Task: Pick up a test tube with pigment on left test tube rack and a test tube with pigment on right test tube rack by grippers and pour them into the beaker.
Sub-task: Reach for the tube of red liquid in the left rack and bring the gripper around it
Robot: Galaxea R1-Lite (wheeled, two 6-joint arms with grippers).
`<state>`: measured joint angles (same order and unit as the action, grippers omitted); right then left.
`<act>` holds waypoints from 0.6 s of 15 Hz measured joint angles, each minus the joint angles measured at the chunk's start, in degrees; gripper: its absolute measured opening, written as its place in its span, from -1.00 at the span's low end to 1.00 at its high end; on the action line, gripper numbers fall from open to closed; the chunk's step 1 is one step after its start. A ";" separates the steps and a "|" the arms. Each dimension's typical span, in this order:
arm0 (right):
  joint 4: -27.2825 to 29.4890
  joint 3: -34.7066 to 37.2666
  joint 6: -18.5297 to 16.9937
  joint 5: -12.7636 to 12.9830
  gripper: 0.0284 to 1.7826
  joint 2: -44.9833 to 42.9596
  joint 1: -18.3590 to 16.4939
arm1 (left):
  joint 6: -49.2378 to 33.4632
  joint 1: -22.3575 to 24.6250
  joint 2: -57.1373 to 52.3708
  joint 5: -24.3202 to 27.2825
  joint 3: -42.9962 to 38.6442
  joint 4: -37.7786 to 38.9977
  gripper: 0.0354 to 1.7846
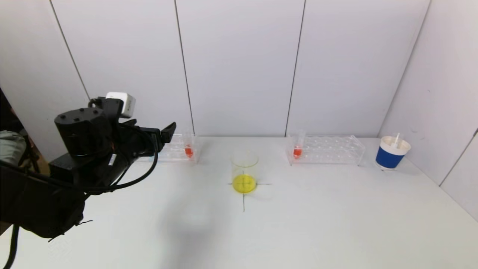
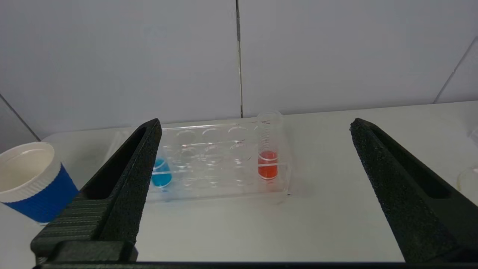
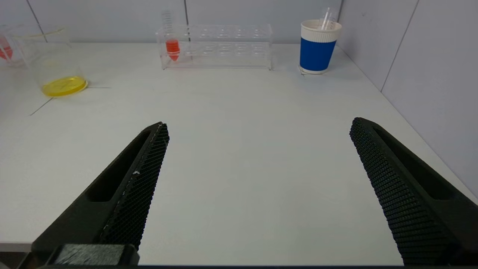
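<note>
The left clear rack point(image 1: 175, 152) holds a test tube with red pigment point(image 1: 188, 150). In the left wrist view the rack point(image 2: 220, 186) holds that red tube point(image 2: 267, 158) and a blue-pigment tube point(image 2: 161, 176). My left gripper point(image 1: 164, 136) is open and empty, raised just short of this rack; in its own view point(image 2: 255, 125) the red tube stands beyond the jaws. The right rack point(image 1: 328, 150) holds a red tube point(image 1: 297, 150). The beaker point(image 1: 244, 173) with yellow liquid stands between the racks. My right gripper point(image 3: 259, 125) is open and empty over the near table, far from its rack point(image 3: 216, 56) and red tube point(image 3: 172, 48).
A blue-sleeved paper cup point(image 1: 391, 152) stands right of the right rack, also seen in the right wrist view point(image 3: 317, 48). Another blue cup point(image 2: 30, 183) stands left of the left rack. Black cross lines mark the beaker's spot. White walls close the table's back and right.
</note>
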<state>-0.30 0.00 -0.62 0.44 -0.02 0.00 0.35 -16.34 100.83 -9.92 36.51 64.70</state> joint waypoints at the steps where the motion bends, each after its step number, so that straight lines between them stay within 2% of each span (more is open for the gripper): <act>1: 0.00 0.00 0.00 0.00 0.98 0.00 0.00 | -0.05 -0.45 2.72 -0.05 0.20 2.69 0.98; 5: 0.00 0.00 0.02 0.00 0.98 0.02 0.00 | -0.11 -0.98 11.35 -0.21 0.72 10.52 0.98; 9: 0.00 0.00 0.00 0.00 0.98 0.02 0.00 | -0.24 -1.02 18.05 -0.18 1.63 14.80 0.98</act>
<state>-0.30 0.00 -0.62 0.44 0.00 0.00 0.11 -17.36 118.88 -10.11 38.14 79.49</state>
